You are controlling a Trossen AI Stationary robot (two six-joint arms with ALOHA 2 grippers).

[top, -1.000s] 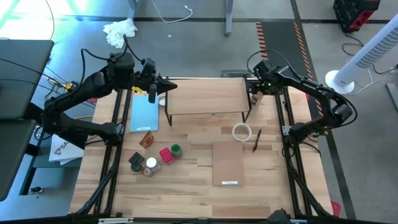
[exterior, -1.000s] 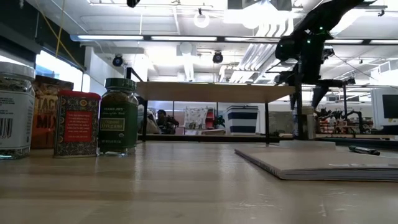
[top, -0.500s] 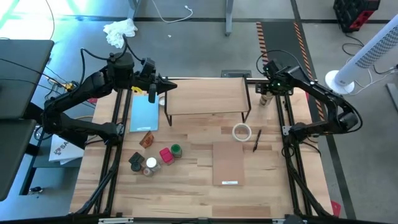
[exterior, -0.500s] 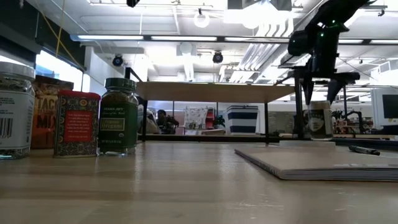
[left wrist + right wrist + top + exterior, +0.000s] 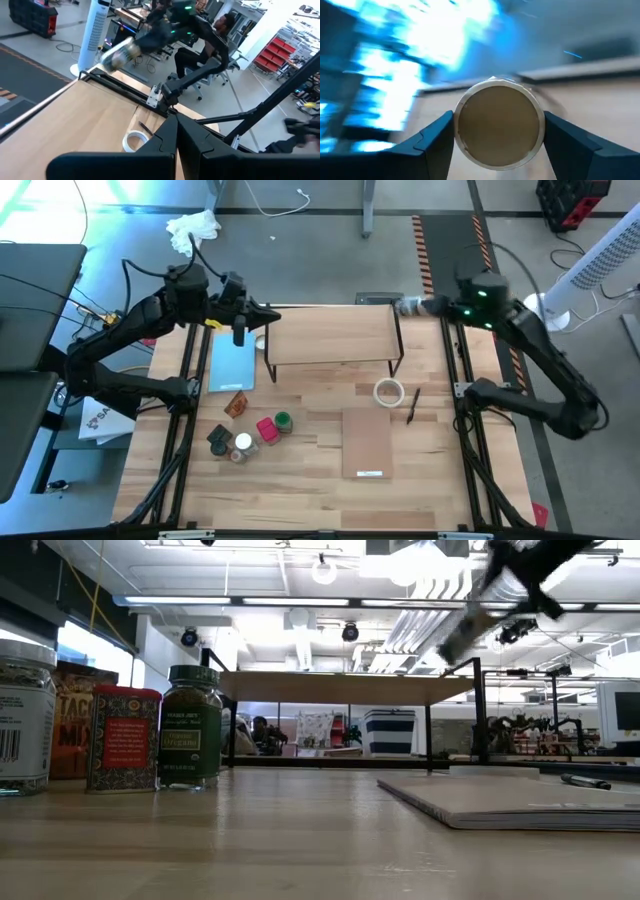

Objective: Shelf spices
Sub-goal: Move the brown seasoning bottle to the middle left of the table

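While my right gripper [image 5: 495, 131] clamps a tan-topped jar [image 5: 499, 124] above the shelf [image 5: 330, 335], my left gripper [image 5: 268, 317] sits closed

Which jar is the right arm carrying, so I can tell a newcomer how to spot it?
Find the shelf at the table's far side, then its right end. Just off its far right corner the right gripper holds a tan-topped jar tipped on its side in the air. The other spices stand clustered on the table near the front left.
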